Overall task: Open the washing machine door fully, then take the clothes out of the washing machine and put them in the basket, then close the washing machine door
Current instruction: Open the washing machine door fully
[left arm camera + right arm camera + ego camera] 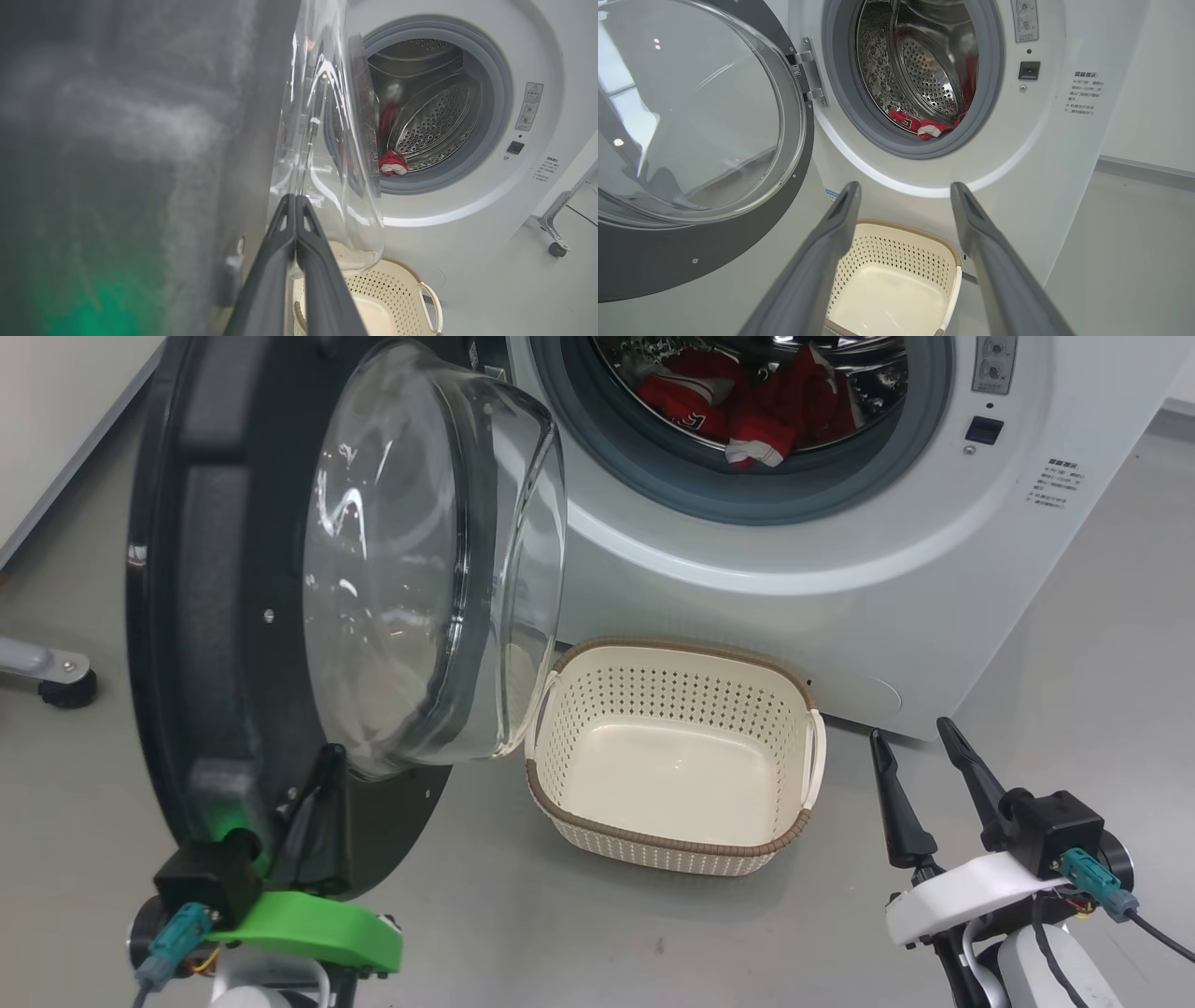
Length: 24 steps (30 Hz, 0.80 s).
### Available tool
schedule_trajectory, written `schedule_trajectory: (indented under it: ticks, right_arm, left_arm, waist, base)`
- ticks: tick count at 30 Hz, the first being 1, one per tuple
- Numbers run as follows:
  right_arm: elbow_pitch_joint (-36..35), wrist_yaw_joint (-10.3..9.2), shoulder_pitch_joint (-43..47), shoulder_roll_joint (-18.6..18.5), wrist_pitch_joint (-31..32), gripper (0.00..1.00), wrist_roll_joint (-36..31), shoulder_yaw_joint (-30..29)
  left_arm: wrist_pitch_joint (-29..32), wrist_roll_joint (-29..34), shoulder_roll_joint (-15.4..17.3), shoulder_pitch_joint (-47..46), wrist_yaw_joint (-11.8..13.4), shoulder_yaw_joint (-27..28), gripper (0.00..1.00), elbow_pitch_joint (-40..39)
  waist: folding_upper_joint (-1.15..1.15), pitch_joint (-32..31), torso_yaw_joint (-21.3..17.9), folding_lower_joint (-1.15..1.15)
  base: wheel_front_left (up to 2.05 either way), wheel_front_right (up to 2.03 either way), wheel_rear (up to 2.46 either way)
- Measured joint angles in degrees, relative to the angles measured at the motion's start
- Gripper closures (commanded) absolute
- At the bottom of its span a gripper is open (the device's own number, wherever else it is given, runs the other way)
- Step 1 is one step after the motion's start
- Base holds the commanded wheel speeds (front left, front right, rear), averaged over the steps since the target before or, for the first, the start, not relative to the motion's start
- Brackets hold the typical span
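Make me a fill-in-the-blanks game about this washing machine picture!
The clothes inside the washing machine are bright ____.
The washing machine door is swung ____.
The basket on the floor is ____.
The right gripper has its fingers apart and holds ____.
Missing words: red, open, empty, nothing.

Washing machine door (159, 616) stands open left of the washing machine (934, 579), clothes (775, 406) lie in its drum (924, 70), basket (672, 695) sits on the floor (560, 924) before the machine, just right of the door, below the drum mouth.
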Motion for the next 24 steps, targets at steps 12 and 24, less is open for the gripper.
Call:
schedule_trajectory:
  ticks: [12,24]
  right_arm:
    - [-0.3,0.0,-0.1,0.0,0.0,0.0,-0.1,-0.3]
    - [-1.2,0.0,-1.4,-0.5,0.0,0.0,-0.7,-0.4]
  left_arm:
    - [-2.8,-1.2,0.5,0.1,0.2,7.5,1.0,2.5]
    - [-4.3,-2.2,0.8,-1.7,0.3,12.7,1.0,4.8]
  waist:
    - [0.0,1.4,-0.6,0.0]
    - [0.0,4.3,-1.0,0.0]
  base:
    - [0.0,0.0,0.0]
    - [0.0,0.0,0.0]
